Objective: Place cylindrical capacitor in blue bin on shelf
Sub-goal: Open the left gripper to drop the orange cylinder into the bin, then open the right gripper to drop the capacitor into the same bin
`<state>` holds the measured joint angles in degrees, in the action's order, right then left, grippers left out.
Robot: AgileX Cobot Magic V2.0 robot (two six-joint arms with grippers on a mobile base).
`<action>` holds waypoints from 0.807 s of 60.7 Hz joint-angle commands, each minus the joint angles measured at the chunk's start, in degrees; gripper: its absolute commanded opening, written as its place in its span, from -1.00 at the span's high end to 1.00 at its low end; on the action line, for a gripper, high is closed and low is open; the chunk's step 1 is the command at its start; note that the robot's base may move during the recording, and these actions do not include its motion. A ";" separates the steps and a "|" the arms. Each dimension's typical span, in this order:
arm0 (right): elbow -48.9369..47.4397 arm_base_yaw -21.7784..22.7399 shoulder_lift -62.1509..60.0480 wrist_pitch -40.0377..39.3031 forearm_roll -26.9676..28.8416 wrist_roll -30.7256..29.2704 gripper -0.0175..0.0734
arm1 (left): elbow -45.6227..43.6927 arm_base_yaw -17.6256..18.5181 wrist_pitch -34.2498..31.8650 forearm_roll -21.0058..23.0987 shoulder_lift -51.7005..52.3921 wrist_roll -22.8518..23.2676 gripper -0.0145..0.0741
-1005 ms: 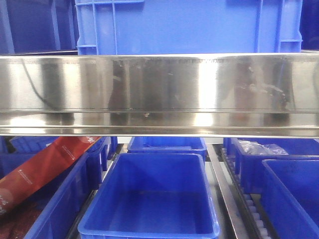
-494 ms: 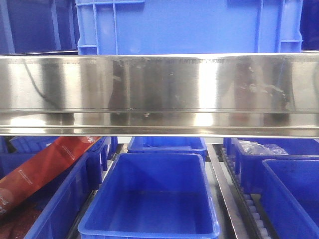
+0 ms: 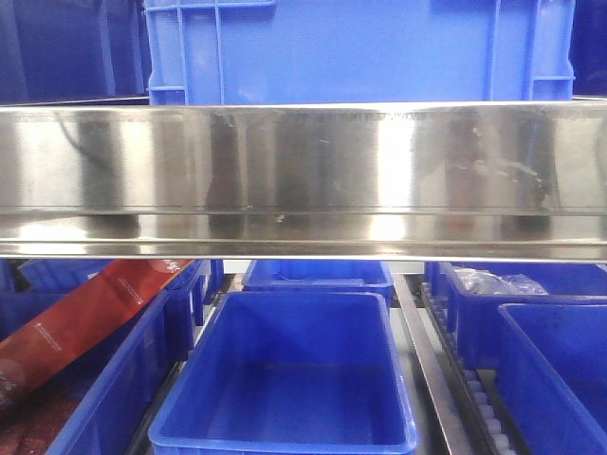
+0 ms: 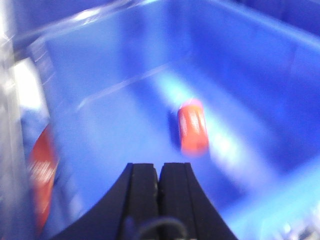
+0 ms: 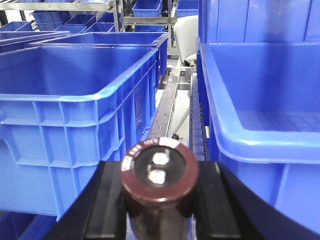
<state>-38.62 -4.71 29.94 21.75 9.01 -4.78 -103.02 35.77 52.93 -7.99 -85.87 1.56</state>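
The cylindrical capacitor (image 4: 193, 126), a small orange can, lies blurred on the floor of a blue bin (image 4: 120, 115) in the left wrist view. My left gripper (image 4: 159, 167) is shut and empty, hovering over that bin, short of the capacitor and a little left of it. My right gripper (image 5: 159, 175) is shut on a dark brown cylinder (image 5: 159, 167) with two metal terminals on its top, held between two blue bins. The shelf's shiny steel front beam (image 3: 303, 180) spans the front view. No gripper shows in the front view.
A large blue crate (image 3: 360, 47) stands on the beam. Below it are an open blue bin (image 3: 285, 379), a bin holding a red packet (image 3: 85, 313), and bins at the right (image 3: 555, 351). In the right wrist view, bins (image 5: 75, 95) (image 5: 260, 100) flank a roller rail (image 5: 167, 107).
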 commanded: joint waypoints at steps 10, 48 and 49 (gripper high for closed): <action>0.09 0.02 -0.22 -0.94 -0.47 -0.29 0.96 | 20.51 -5.42 -7.97 4.22 18.13 0.42 0.92; -27.37 -9.20 22.85 5.01 -4.38 -2.63 0.96 | 50.29 -19.04 -8.90 5.18 51.42 3.97 0.92; -29.25 -10.08 24.63 5.22 -4.57 -3.05 0.96 | 50.64 -19.04 -8.82 5.18 51.75 3.97 0.92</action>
<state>-61.68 -12.20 48.79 26.45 6.02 -6.67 -53.68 16.99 44.49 -3.48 -35.63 5.10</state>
